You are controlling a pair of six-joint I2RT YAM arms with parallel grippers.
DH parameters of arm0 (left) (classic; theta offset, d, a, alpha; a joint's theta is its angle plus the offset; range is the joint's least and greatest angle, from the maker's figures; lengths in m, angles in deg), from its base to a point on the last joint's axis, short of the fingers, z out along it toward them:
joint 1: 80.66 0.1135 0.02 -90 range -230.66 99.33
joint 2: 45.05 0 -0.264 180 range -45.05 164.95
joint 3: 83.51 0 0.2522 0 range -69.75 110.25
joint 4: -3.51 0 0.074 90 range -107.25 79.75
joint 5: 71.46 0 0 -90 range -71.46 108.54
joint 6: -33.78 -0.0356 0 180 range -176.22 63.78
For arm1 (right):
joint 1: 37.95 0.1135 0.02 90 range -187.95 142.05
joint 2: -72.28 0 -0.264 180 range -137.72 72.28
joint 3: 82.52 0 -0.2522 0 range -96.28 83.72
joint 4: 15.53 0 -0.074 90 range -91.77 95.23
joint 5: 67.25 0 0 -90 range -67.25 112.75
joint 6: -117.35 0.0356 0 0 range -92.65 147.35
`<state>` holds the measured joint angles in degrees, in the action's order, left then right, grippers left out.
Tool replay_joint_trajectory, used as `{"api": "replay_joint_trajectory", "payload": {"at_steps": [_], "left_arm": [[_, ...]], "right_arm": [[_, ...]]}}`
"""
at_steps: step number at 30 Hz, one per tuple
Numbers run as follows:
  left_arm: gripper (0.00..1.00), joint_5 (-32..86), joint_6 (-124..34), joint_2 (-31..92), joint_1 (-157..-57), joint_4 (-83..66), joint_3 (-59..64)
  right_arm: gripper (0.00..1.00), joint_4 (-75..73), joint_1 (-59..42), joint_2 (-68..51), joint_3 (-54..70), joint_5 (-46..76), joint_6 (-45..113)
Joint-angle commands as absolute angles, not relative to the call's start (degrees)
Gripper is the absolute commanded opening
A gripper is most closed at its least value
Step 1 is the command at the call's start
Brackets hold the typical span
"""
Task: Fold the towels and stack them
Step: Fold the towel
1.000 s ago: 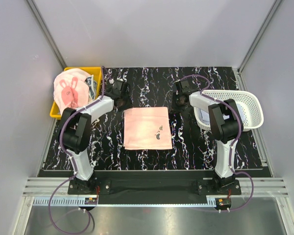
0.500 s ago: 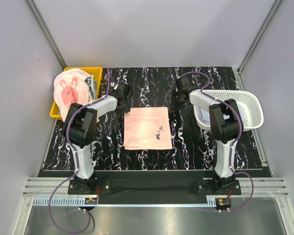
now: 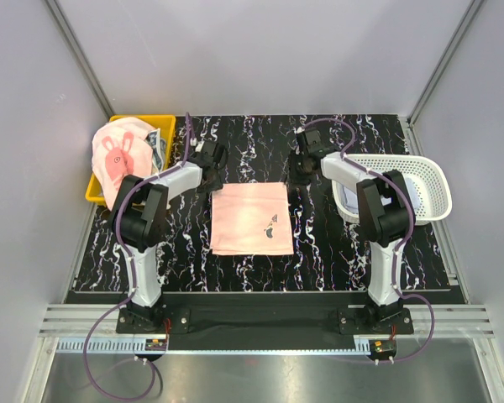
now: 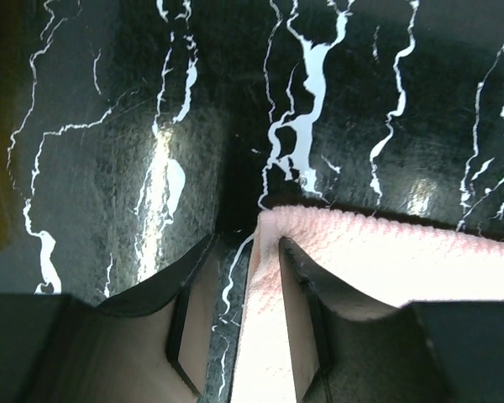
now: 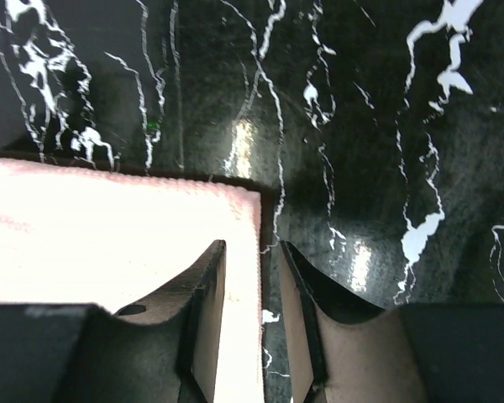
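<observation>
Currently the pink towel [image 3: 252, 220] lies flat in the middle of the bench [image 3: 344, 252], folded into a neat squarish shape with a small dark print toward its right side. I see the left end effector [image 4: 248, 243] down at the towel's far left corner. Its jaws stand spread, one over the cloth and one over bare bench, with the towel's left edge running between them and nothing pinched. The right end effector [image 5: 252, 248] mirrors it at the far right corner. Its jaws are parted the same way, one over pink cloth and the other over the black marbled surface, with the towel's right edge between them.

From my overhead view both arms reach out from the near edge and bend inward to those two corners. Off at the far left, a yellow bin [image 3: 95, 191] holds a rabbit-print towel [image 3: 118, 155] heaped above its rim. A patterned cloth [image 3: 155, 144] lies beside it, but I cannot make out the pattern. On the right a white mesh basket [image 3: 433, 189] sits on the bench, well apart from the pink towel.
</observation>
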<state>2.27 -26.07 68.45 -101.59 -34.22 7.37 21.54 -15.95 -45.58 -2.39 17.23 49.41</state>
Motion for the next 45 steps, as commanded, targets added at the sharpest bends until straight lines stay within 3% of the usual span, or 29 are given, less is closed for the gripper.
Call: {"api": "replay_joint_trajectory", "payload": {"at_steps": [1, 24, 45], "left_arm": [[0.40, 2.7, -26.9, 65.4, -101.3, -30.2, 7.2], [0.45, 4.4, -27.4, 66.8, -100.2, -27.7, 5.7], [0.46, 6.2, -28.0, 66.8, -99.6, -26.0, 4.2]], "right_arm": [[0.39, 18.8, -15.1, -44.4, -5.1, 18.3, 48.0], [0.40, 22.8, -11.9, -53.5, -11.5, 25.8, 45.4], [0.45, 11.1, -11.8, -40.8, 1.9, 25.2, 46.8]]}}
